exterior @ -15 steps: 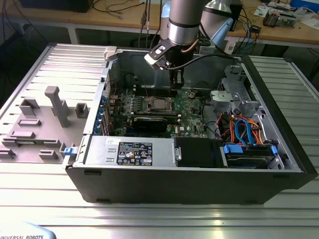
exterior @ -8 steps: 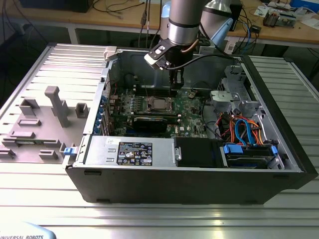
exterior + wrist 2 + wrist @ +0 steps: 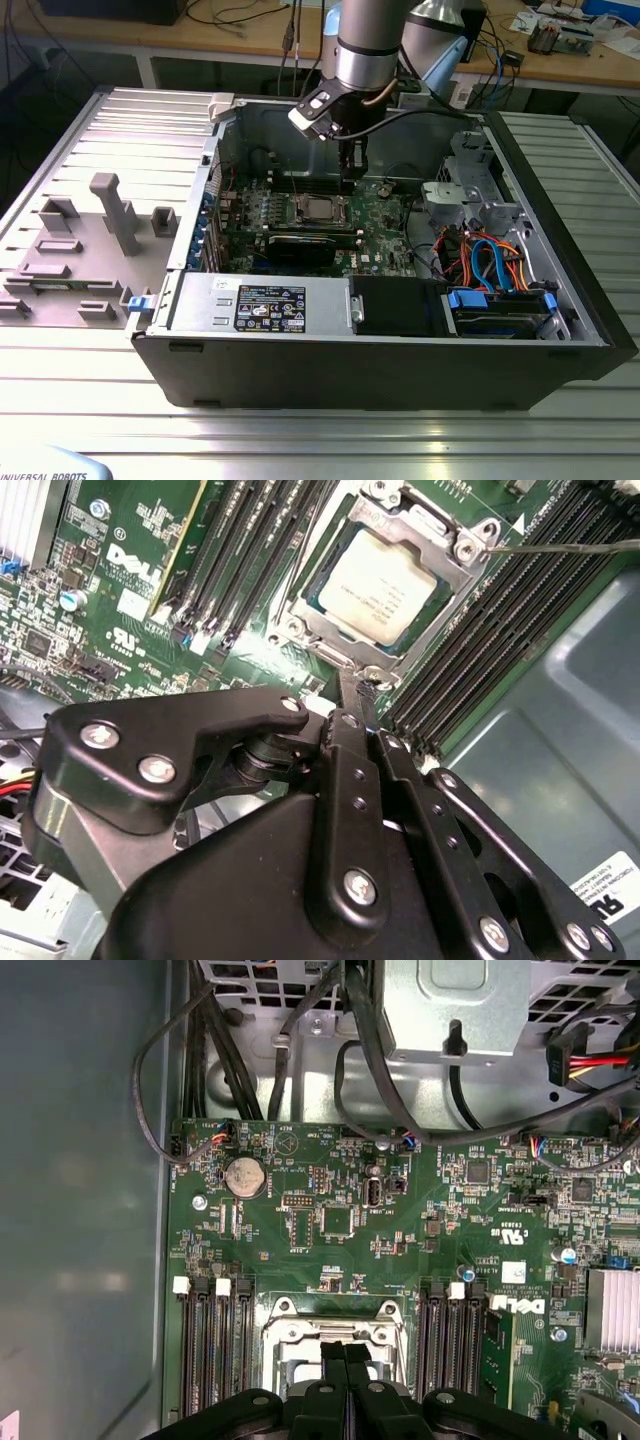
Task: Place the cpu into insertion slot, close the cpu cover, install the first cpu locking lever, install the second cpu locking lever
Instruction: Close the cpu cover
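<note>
The cpu [image 3: 385, 585], a square chip with a dull silver top, lies in the insertion slot [image 3: 318, 208] on the green board. The cpu cover [image 3: 425, 520], a silver frame plate, lies flat around it. A thin metal lever rod [image 3: 560, 548] sticks out from one corner of the socket. My gripper [image 3: 362, 685] is shut, its two black fingers pressed together with nothing between them. Its tip hovers just at the socket's edge. In the first wrist view the gripper [image 3: 345, 1352] stands over the socket frame [image 3: 330, 1325]. In the exterior view the gripper [image 3: 352, 172] hangs behind the socket.
Black memory slots [image 3: 250, 550] flank the socket on both sides. A black graphics card [image 3: 300, 245] lies in front of it, then the power supply [image 3: 260, 305]. Orange and blue cables [image 3: 490, 260] fill the case's right end. A grey fixture [image 3: 90, 240] sits outside the case.
</note>
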You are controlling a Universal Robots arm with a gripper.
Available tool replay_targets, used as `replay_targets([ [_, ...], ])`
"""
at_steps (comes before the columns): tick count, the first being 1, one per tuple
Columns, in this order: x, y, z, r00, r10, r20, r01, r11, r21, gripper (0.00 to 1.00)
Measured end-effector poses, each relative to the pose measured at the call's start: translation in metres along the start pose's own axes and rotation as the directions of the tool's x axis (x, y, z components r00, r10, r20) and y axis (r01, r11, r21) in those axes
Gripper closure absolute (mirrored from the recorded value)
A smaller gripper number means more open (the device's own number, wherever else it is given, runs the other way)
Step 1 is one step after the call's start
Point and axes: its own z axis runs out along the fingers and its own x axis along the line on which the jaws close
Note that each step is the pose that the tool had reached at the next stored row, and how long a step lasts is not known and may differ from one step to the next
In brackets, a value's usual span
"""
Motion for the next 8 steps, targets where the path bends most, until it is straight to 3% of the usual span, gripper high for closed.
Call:
replay_targets([
  [8, 0.0005, -0.0104, 0.0011, 1.0, 0.0, -0.0001, 0.0, 1.0, -0.0001, 0.89],
])
